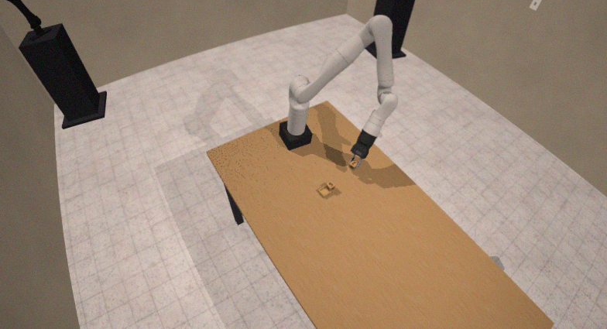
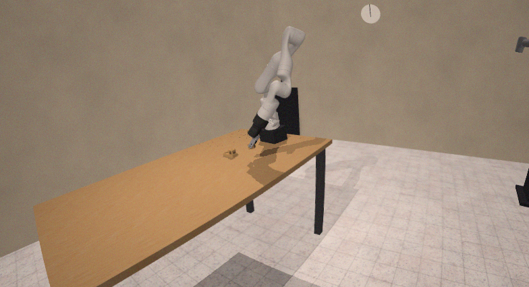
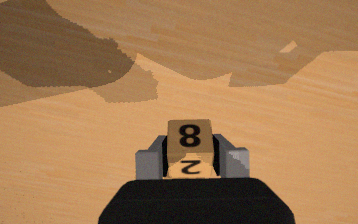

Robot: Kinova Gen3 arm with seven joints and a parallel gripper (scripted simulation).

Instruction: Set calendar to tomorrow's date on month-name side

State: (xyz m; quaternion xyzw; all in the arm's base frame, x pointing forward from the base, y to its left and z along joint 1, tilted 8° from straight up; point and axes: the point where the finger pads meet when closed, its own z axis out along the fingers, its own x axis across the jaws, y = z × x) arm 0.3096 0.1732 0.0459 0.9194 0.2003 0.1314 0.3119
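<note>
The claw (image 1: 354, 162) (image 2: 251, 146) (image 3: 189, 148) is being closed on 1 cube (image 1: 353, 163) (image 3: 190, 137), with 1 finger being pressed on each of 2 sides. By this grip, an 8 and a 2 are being left in sight of the wrist camera, and the 2 is not being shown upright there. The cube is being held up off the bench (image 1: 382, 250) (image 2: 148, 196) (image 3: 55, 170), perhaps so that it can be turned with no bump. A slanted wrist is being used, maybe because a new side has to be brought to the front. Which side is being wanted cannot be told, as the date is not being shown clearly.

Near the claw, but apart from it, the small tray (image 1: 326, 196) (image 2: 230, 156) is being held up by the bench. At 1 end of it, a second cube (image 1: 330, 184) (image 2: 233, 151) is being carried, and space is being left beside it, likely for the held cube. If the held cube is being set on the rim, it could be tipped.

The wood bench is being crossed by dark arm shadows. At its far end, the arm is being carried by a black block (image 1: 293, 144) (image 2: 274, 136). Beyond, the pale tiled floor (image 1: 127, 241) (image 2: 388, 225) is being bordered by tan walls, and a round clock (image 2: 370, 13) is being held up high.
</note>
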